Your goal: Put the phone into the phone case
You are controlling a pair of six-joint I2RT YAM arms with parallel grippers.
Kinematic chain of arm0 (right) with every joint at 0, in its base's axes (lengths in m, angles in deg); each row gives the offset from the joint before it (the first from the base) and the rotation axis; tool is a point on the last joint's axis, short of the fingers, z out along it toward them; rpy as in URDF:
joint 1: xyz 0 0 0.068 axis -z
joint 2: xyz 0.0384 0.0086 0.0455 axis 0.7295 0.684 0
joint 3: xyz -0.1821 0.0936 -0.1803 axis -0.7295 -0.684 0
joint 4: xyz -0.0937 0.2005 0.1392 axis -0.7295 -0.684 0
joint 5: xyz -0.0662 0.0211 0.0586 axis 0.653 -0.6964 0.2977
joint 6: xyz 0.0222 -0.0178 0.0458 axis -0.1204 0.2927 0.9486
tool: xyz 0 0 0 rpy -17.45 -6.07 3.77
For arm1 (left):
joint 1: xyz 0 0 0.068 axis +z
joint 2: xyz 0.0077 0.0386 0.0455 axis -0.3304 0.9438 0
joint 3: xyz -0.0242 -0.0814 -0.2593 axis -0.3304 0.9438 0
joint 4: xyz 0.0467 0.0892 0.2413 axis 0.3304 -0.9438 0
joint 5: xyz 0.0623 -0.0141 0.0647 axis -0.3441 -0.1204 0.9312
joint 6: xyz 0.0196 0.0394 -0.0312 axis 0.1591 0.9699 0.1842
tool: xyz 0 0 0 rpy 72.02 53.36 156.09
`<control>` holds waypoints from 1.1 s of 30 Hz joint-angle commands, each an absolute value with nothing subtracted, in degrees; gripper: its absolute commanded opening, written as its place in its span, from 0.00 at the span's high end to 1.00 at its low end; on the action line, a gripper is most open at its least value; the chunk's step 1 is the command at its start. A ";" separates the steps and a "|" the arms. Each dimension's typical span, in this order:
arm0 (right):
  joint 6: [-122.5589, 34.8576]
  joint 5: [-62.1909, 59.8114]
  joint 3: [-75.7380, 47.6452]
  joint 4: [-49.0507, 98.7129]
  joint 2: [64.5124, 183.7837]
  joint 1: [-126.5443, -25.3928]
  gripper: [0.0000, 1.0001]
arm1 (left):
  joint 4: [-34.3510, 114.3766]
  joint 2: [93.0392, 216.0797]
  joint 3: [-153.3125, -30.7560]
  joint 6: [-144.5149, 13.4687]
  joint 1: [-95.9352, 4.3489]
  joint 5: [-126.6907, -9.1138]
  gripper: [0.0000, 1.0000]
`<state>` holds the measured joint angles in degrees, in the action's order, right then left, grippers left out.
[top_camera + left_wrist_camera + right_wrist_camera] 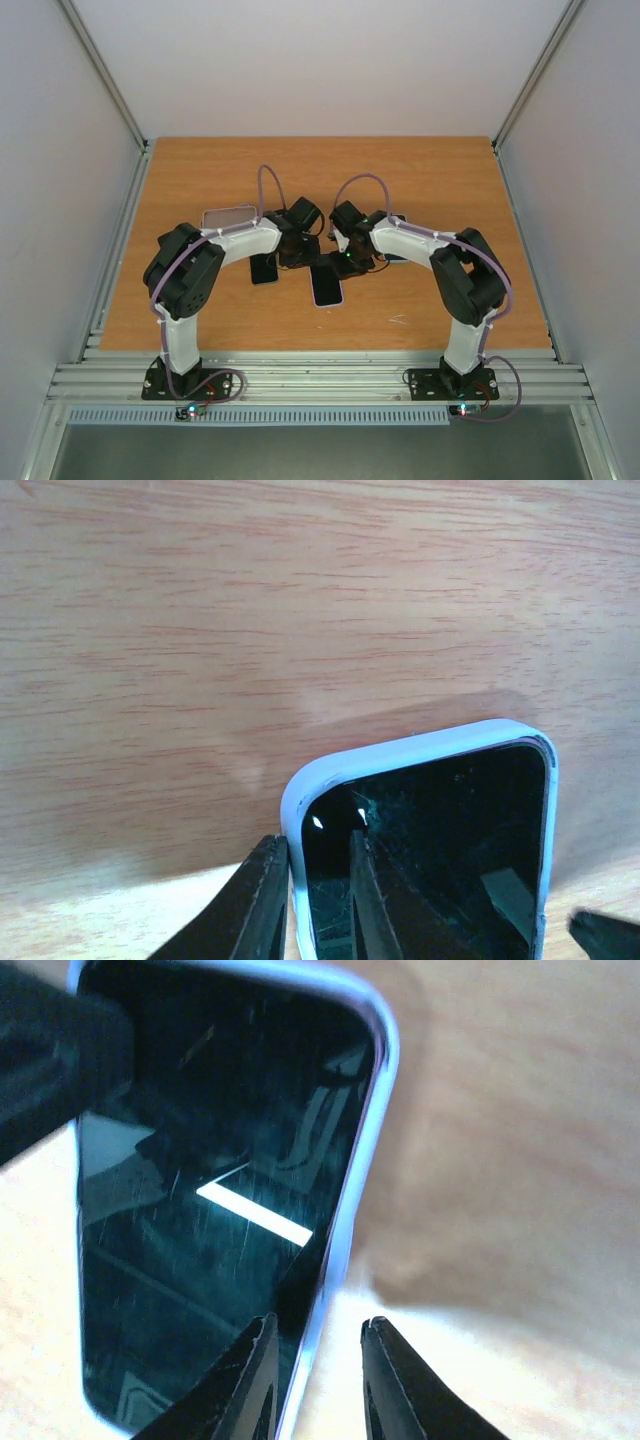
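Top external: phone (327,287) lies on the counter (420,180) midway between the arms, long axis running away from the bases, and is not in the phone case (400,752). Left fingers (262,905) are nearly closed astride its left rim, pinch unconfirmed. Right fingers (250,1380) are part open astride the right rim, holding nothing.

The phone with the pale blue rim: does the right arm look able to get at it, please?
Probably yes: the right claw straddles the phone's long edge, nothing between them, and the left claw sits at the opposite edge.
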<state>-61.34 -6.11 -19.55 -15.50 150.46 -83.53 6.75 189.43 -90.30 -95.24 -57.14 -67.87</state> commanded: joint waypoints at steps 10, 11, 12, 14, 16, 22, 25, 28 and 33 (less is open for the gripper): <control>-57.46 -13.69 -30.91 -13.86 140.76 -84.14 0.75 | 0.95 195.30 -86.24 -94.40 -60.98 -60.63 0.76; -57.29 -13.90 -31.52 -13.71 140.68 -84.32 0.75 | 0.85 195.26 -86.37 -94.38 -61.16 -60.61 0.76; -57.18 -13.91 -32.16 -13.57 140.71 -84.55 0.76 | 0.94 195.26 -86.47 -94.44 -61.21 -60.58 0.75; -56.98 -14.21 -32.88 -13.35 140.82 -85.07 0.79 | 1.23 195.16 -86.28 -94.67 -61.48 -60.75 0.75; -56.81 -14.05 -33.23 -13.44 141.67 -85.60 0.81 | 1.70 194.86 -85.93 -95.02 -61.65 -61.09 0.75; -55.55 -3.75 -31.90 -17.46 147.64 -87.82 0.84 | 3.65 194.01 -84.45 -96.10 -61.73 -62.19 0.72; -54.41 4.57 -30.54 -19.71 150.98 -88.88 0.84 | 4.90 193.15 -83.51 -96.80 -61.74 -62.93 0.71; -54.23 9.21 -29.30 -20.52 152.90 -90.21 0.85 | 5.97 191.65 -82.51 -97.59 -61.70 -63.21 0.70; -54.49 7.65 -29.48 -18.04 149.18 -91.20 0.85 | 8.64 186.26 -79.09 -100.02 -60.48 -62.81 0.65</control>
